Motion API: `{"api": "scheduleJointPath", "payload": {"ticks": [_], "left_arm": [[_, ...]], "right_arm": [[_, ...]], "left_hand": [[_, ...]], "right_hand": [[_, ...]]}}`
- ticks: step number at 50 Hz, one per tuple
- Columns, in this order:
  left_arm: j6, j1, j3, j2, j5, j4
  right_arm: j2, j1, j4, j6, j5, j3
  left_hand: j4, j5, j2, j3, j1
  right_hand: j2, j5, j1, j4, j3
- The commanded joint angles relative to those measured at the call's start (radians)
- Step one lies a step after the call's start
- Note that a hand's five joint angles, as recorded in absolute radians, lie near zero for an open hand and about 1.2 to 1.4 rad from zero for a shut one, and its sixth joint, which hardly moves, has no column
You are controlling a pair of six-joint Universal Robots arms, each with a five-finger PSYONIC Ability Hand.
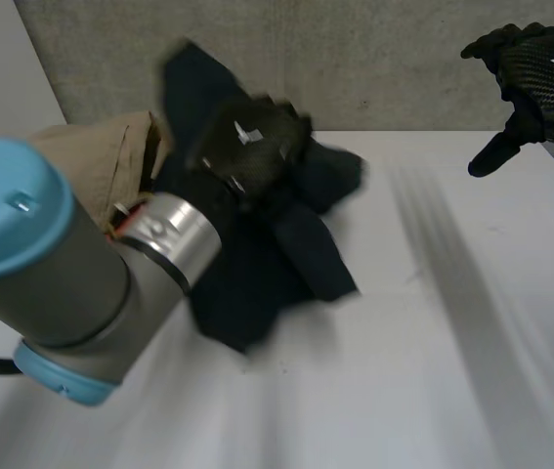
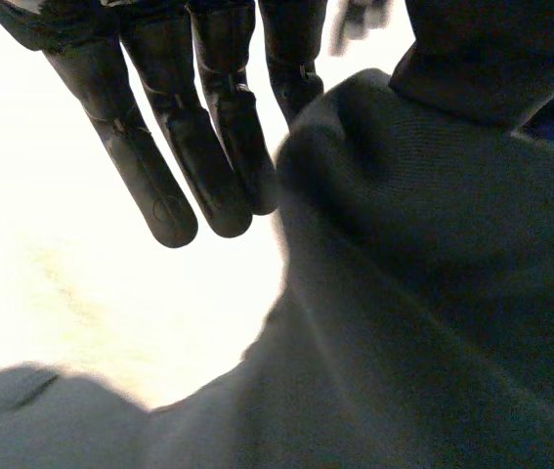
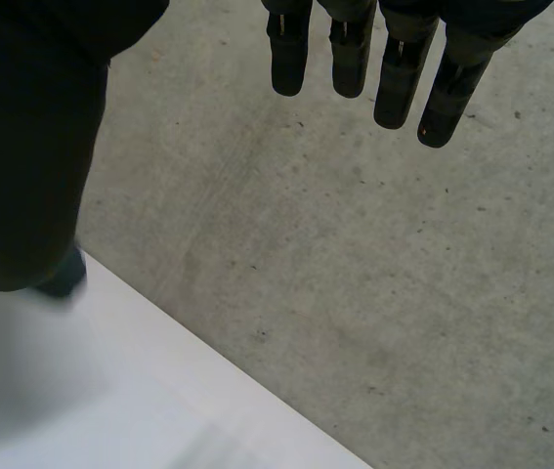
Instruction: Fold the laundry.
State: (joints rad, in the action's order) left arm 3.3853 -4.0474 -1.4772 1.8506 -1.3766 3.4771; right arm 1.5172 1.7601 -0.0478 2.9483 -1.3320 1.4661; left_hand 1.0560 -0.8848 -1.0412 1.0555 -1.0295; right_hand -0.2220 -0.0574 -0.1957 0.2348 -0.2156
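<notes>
Pinching the dark cloth (image 1: 281, 259) with thumb and straight fingers: left hand (image 1: 247, 142) | right hand (image 1: 538, 70) loose, empty, well apart | left hand nearer

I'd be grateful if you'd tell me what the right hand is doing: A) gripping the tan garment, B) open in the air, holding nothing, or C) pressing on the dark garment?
B: the right hand is up off the table, its fingers straight and empty, well apart from the dark garment.

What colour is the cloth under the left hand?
Dark navy cloth, best in head view.
</notes>
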Motion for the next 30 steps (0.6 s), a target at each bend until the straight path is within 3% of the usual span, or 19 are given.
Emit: {"api": "scheduleJointPath", "payload": {"ticks": [1, 9, 15, 20, 24, 30], "left_arm": [[-0.003, 0.008, 0.004, 0.09, -0.007, -0.087], [-0.012, -0.038, -0.006, 0.032, -0.104, -0.168], [-0.009, -0.074, -0.061, -0.004, -0.186, -0.184], [-0.004, -0.081, -0.123, -0.011, -0.33, -0.197], [-0.012, -0.073, -0.164, -0.011, -0.395, -0.234], [-0.027, -0.029, -0.213, -0.008, -0.389, -0.288]], "right_arm": [[-0.02, -0.011, 0.0, -0.021, 0.005, -0.003], [-0.124, -0.005, 0.023, -0.159, 0.005, -0.02], [-0.178, -0.001, 0.143, -0.297, 0.01, -0.035], [-0.229, 0.001, 0.265, -0.419, 0.017, -0.036], [-0.262, 0.015, 0.304, -0.489, 0.019, -0.021], [-0.333, 0.029, 0.286, -0.505, 0.017, -0.004]], "left_hand": [[-0.728, 0.731, 0.713, -0.727, 0.701], [-0.793, 0.796, 0.778, -0.792, 0.766], [-0.778, 0.781, 0.763, -0.777, 0.751], [-0.772, 0.775, 0.757, -0.772, 0.746], [-0.769, 0.772, 0.754, -0.769, 0.743], [-0.707, 0.711, 0.693, -0.707, 0.681]], "right_hand": [[0.047, 0.057, 0.021, -0.06, 0.041], [0.047, 0.057, 0.021, -0.06, 0.041], [0.047, 0.057, 0.021, -0.06, 0.041], [0.047, 0.057, 0.021, -0.06, 0.041], [0.047, 0.057, 0.021, -0.06, 0.041], [0.047, 0.057, 0.021, -0.06, 0.041]]}}
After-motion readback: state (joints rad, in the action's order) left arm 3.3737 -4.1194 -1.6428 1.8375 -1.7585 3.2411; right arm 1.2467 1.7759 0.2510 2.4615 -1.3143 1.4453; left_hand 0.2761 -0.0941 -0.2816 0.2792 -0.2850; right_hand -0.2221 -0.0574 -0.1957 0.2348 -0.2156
